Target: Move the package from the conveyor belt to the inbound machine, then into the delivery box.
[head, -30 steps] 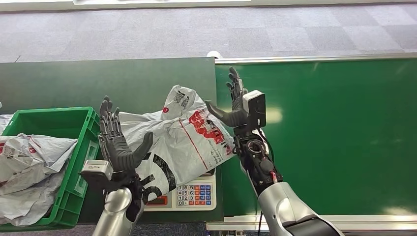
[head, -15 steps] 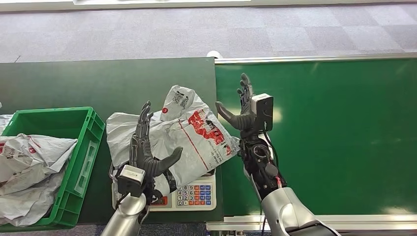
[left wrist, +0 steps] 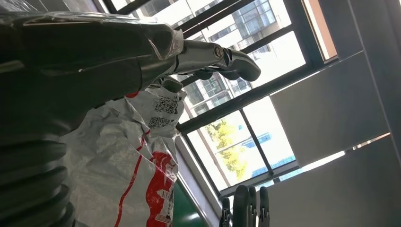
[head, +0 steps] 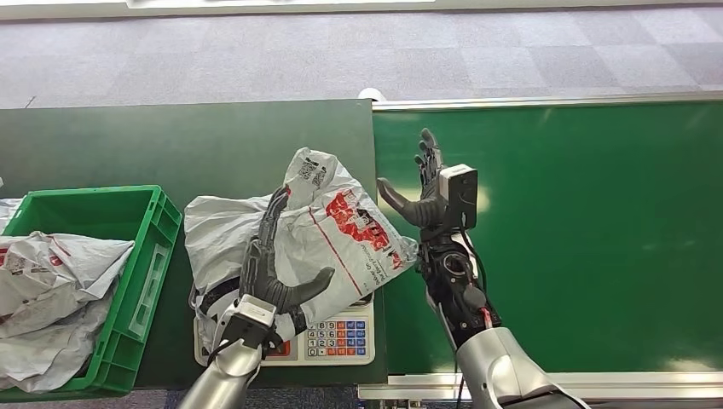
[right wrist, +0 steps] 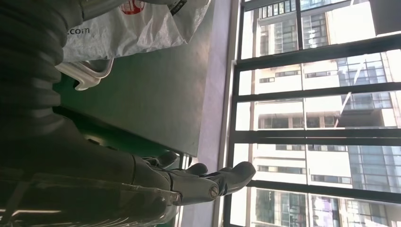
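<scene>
The package [head: 328, 234] lies on the scale [head: 337, 336], the left hand [head: 273, 273] moving spread above it, the right hand [head: 426, 192] empty, fingers apart, at its 3 o'clock.

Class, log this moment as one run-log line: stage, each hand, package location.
stage: package on scale | left hand: open, over package | right hand: open, beside package | package: on scale | crate: holds other bags

Grey carpet tiles [head: 358, 51] run beyond the dark green tabletop [head: 170, 145]. Large windows [right wrist: 312, 113] face tall buildings; a leafy tree [left wrist: 227, 144] stands outside.
</scene>
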Motion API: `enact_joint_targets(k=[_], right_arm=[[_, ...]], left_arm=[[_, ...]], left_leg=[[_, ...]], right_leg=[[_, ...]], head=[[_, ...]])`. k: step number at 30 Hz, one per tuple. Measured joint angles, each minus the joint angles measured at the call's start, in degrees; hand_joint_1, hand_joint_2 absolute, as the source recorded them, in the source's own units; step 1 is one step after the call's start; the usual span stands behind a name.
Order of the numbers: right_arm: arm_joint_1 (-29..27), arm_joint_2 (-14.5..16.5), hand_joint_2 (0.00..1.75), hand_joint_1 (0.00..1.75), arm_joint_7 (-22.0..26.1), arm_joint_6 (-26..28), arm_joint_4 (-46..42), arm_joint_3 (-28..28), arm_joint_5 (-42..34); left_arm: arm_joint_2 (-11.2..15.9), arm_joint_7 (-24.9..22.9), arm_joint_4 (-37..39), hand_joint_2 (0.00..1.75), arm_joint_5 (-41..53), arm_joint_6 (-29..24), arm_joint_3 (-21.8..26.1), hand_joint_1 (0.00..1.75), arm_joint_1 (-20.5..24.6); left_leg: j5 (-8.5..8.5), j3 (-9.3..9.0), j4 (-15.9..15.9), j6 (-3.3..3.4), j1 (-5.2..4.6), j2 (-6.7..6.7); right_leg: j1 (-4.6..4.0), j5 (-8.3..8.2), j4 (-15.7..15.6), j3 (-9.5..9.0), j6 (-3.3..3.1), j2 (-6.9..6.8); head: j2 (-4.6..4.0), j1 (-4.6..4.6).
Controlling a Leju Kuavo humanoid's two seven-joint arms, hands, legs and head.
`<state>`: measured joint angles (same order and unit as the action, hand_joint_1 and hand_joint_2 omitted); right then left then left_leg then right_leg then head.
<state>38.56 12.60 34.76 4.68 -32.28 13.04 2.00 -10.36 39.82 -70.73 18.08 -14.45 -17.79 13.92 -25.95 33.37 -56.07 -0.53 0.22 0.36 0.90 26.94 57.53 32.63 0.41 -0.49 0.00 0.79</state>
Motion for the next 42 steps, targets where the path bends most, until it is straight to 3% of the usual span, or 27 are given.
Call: enact_joint_targets(k=[9,23,34,42], right_arm=[[-0.17,-0.38,1.75,0.0,-0.57,-1.21,-0.35,0.08,1.06],[-0.17,-0.45,1.75,0.0,-0.72,-1.31,-0.35,0.17,1.23],[-0.19,-0.45,1.75,0.0,-1.06,-1.57,-0.51,0.54,2.36],[-0.23,-0.76,1.75,0.0,-1.13,-1.27,-0.8,0.54,3.55]], left_arm=[[-0.73,-4.62,6.75,1.75,14.14,2.92,-1.38,0.0,1.91],[-1.43,-5.78,10.25,1.75,16.14,3.72,-1.32,0.0,2.5],[-2.2,-11.27,13.41,1.75,21.95,6.11,-0.73,0.0,4.04],[-2.88,-19.94,21.4,1.75,26.33,5.61,0.29,0.0,8.8]], left_leg=[[0.0,0.0,-0.01,0.0,0.0,0.01],[0.0,0.0,0.0,0.0,0.0,0.0],[0.0,0.0,0.0,0.0,0.0,-0.01],[0.01,-0.1,0.0,0.0,0.0,-0.04]], right_leg=[[0.0,-0.01,0.0,-0.01,0.0,0.01],[0.0,0.0,0.0,-0.01,0.0,0.01],[0.0,0.0,0.0,-0.01,0.0,0.01],[0.0,-0.01,0.0,-0.15,0.0,-0.02]], head=[[0.0,0.0],[0.0,0.01],[0.0,0.01],[0.0,0.02]])
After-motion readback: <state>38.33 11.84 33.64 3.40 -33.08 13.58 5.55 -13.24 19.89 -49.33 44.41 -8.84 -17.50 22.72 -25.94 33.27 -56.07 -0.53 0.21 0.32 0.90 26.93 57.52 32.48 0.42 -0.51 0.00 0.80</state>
